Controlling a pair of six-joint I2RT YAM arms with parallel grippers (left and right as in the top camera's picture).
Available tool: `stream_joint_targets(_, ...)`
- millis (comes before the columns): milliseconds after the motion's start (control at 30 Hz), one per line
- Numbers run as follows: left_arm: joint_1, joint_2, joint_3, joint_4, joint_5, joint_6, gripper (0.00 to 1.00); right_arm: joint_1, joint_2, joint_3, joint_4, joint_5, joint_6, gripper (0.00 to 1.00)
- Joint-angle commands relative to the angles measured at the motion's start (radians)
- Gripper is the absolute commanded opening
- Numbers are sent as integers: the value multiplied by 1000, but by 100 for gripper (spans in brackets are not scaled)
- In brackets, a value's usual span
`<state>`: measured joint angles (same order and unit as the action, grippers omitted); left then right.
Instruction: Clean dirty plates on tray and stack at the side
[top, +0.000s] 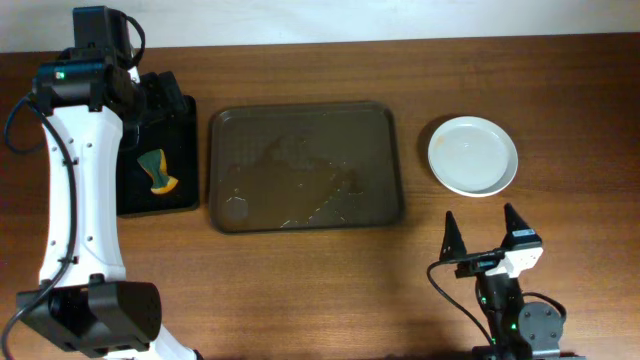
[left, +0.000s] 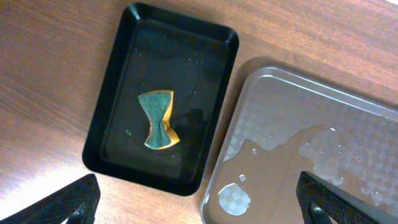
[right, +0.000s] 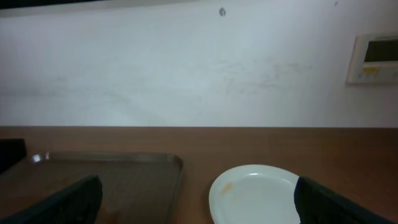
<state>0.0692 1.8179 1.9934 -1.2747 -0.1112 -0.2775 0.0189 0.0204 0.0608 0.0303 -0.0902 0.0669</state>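
Left of the tray (top: 300, 125), my left gripper (left: 196, 186) hangs with its jaws spread wide and empty over the black tray (left: 186, 68). The sponge (left: 158, 119) lies just ahead of it, lengthwise along that black tray. The tray itself holds only water, no plates. Right of the tray, clear of its rim, sits a white plate (top: 473, 155); whether others lie beneath it I can't tell. My right gripper (top: 480, 215), spread and empty, faces it head-on, so I judge the right arm much the nearer.

Looks like a robotics lab: robot arms (top: 75, 180) stand at a wooden desk (top: 300, 300). Behind is a plain white wall (right: 186, 74); a small control panel (right: 375, 58) hangs there
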Motion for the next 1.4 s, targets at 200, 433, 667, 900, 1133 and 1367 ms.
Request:
stream_joint_targets(200, -1, 2, 1, 1, 2, -2, 99, 2, -12, -55, -102, 13, -7, 98)
stream_joint_targets(433, -1, 2, 1, 0, 2, -2, 99, 2, -12, -55, -102, 13, -7, 98)
stream_joint_targets(667, -11, -54, -2, 5, -11, -2, 99, 2, -12, -55, -102, 13, -7, 98)
stream_joint_targets(900, -154, -637, -780, 802, -139, 160, 99, 2, -12, -55, -102, 13, -7, 98)
stream_joint_targets(1133, -35, -1400, -1754, 1432, 90, 426, 99, 2, -12, -55, -102, 13, -7, 98)
stream_joint_targets(1367, 26, -1763, -1984, 1246, 92, 494, 99, 2, -12, -55, -102, 13, -7, 98)
